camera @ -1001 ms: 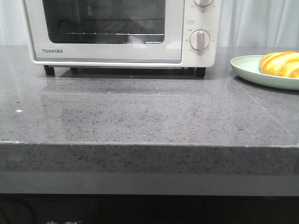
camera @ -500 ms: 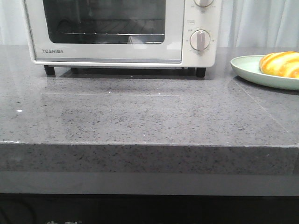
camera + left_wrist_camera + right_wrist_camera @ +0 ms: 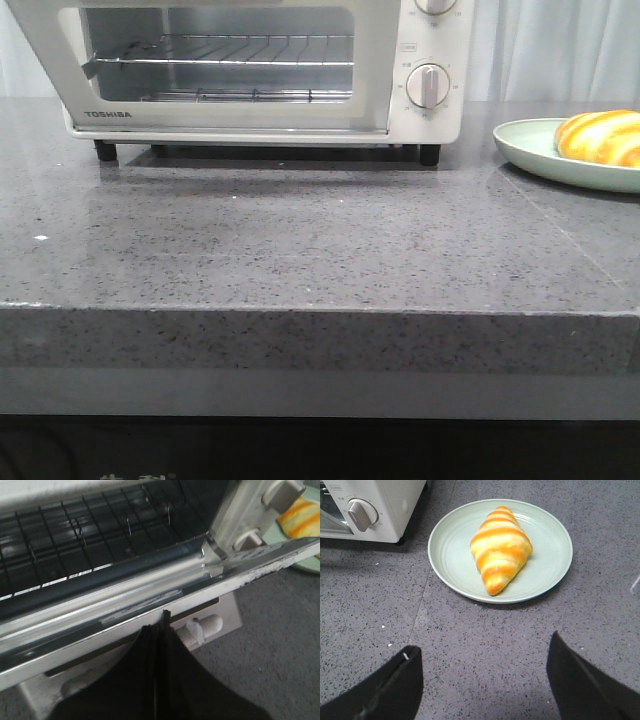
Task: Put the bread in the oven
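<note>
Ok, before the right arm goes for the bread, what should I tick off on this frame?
1. Oven door swung away from its closed position: ok, the wire rack shows through the door's glass in the front view, door partly open.
2. Door fully down: cannot tell, its edge runs across the left wrist view while the left end effector is shut at it.
3. Bread on the plate, unobstructed: ok.
4. Right end effector open with nothing between its fingers: ok.
5. Right end effector lined up with the bread: ok, the bread lies ahead between the fingers, not yet reached.
6. Rack free of items: ok in the part that shows.
</note>
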Controlling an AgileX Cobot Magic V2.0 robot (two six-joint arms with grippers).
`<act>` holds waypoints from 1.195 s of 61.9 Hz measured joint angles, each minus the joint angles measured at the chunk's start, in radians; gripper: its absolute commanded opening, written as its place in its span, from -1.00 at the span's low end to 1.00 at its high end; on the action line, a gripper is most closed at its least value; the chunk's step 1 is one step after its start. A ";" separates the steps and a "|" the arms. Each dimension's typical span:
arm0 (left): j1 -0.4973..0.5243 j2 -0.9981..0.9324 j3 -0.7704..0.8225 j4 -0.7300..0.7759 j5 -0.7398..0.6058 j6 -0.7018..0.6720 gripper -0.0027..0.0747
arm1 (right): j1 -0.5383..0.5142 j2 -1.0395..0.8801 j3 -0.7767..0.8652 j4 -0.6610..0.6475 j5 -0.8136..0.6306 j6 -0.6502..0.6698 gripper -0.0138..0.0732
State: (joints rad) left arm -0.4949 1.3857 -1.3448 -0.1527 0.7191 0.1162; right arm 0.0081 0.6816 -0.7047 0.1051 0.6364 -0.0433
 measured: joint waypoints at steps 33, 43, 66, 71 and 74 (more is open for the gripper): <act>0.000 -0.445 0.262 0.203 0.132 -0.144 -0.98 | 0.000 0.000 0.000 -0.004 0.034 0.000 0.56; 0.000 -0.593 0.367 0.219 0.134 -0.156 -0.98 | 0.000 0.000 0.000 -0.004 0.044 0.000 0.56; 0.000 -0.798 0.490 0.219 0.148 -0.157 -0.98 | 0.000 0.000 -0.002 -0.006 0.072 0.004 0.56; 0.000 -0.799 0.492 0.219 0.148 -0.157 -0.98 | 0.000 0.009 -0.018 -0.006 0.084 0.012 0.56; 0.000 -0.799 0.494 0.219 0.148 -0.157 -0.98 | 0.000 0.024 -0.043 -0.008 0.094 0.017 0.56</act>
State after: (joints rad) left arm -0.4949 0.5866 -0.8509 0.0666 0.8669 -0.0408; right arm 0.0081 0.7055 -0.7473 0.0972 0.7305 -0.0263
